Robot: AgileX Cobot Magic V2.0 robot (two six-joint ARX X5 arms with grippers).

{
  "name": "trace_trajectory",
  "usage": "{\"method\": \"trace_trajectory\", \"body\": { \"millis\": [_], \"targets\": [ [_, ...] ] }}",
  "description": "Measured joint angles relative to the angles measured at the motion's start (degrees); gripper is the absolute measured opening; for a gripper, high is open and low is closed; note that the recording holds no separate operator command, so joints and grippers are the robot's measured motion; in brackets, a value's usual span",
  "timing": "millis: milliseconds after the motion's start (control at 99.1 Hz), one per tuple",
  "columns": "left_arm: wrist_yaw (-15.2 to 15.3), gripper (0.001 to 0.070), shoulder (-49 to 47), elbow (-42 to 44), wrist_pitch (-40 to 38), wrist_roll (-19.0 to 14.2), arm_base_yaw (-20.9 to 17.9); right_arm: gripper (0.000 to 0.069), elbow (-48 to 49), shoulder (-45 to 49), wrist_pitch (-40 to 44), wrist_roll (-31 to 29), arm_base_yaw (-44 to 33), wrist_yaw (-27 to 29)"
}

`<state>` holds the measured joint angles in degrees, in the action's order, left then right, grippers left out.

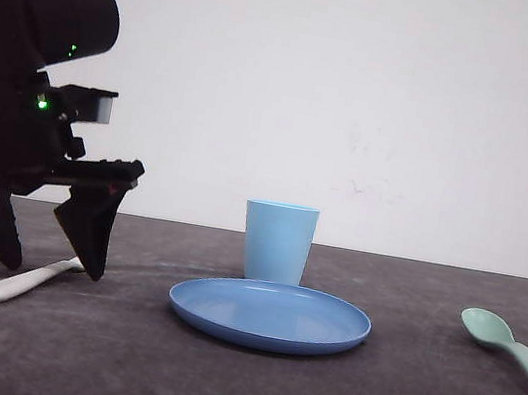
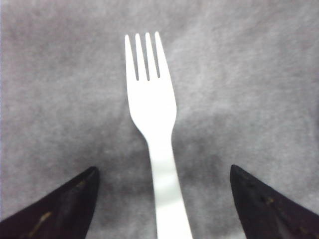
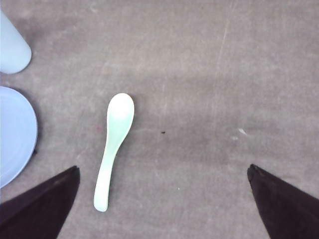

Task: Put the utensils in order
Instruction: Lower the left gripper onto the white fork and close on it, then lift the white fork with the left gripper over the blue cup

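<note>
A white fork (image 1: 27, 281) lies flat on the dark table at the front left. My left gripper (image 1: 49, 258) is open and low over it, one finger on each side of the handle. In the left wrist view the fork (image 2: 153, 112) points its tines away, and its handle runs between the spread tips of the gripper (image 2: 163, 169) without touching them. A mint-green spoon (image 1: 512, 350) lies at the far right. In the right wrist view the spoon (image 3: 114, 144) lies bowl away, close to one finger of my open right gripper (image 3: 163, 168), which hovers above the table.
A round blue plate (image 1: 269, 316) sits in the middle of the table with a light blue cup (image 1: 278, 242) upright just behind it. The plate's rim (image 3: 15, 134) and the cup (image 3: 11, 47) show beside the spoon in the right wrist view.
</note>
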<state>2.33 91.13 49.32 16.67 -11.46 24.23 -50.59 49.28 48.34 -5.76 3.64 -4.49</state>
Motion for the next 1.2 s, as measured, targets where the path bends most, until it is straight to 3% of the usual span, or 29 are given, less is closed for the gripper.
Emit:
{"method": "trace_trajectory", "body": {
  "millis": [111, 353, 545, 726, 1029, 1201],
  "targets": [
    [2.3, 0.0508, 0.0, 0.0, 0.0, 0.0, 0.4, 0.0680, 0.0, 0.0, 0.0, 0.0, 0.0, 0.0],
    [3.9, 0.0493, 1.0, 0.0, -0.4, 0.0, 1.6, 0.0680, 0.0, 0.0, 0.1, 0.0, 0.0, 0.0],
    [3.8, 0.0210, 1.5, 0.3, -1.2, 0.0, 2.8, 0.0680, 0.0, 0.0, 0.6, 0.0, 0.0, 0.0],
    [3.6, 0.0055, 1.5, 0.3, -1.4, 0.0, 3.3, 0.0680, 0.0, 0.0, 0.7, 0.0, 0.0, 0.0],
    [4.6, 0.0046, 1.0, 0.4, -0.7, 0.3, 3.5, 0.0680, 0.0, 0.0, 0.8, 0.0, 0.0, 0.0],
    [5.2, 0.0046, -3.7, 0.1, -3.2, 0.5, 3.6, 0.0680, 0.0, 0.0, 0.7, 0.0, 0.0, 0.0]
  ]
}}
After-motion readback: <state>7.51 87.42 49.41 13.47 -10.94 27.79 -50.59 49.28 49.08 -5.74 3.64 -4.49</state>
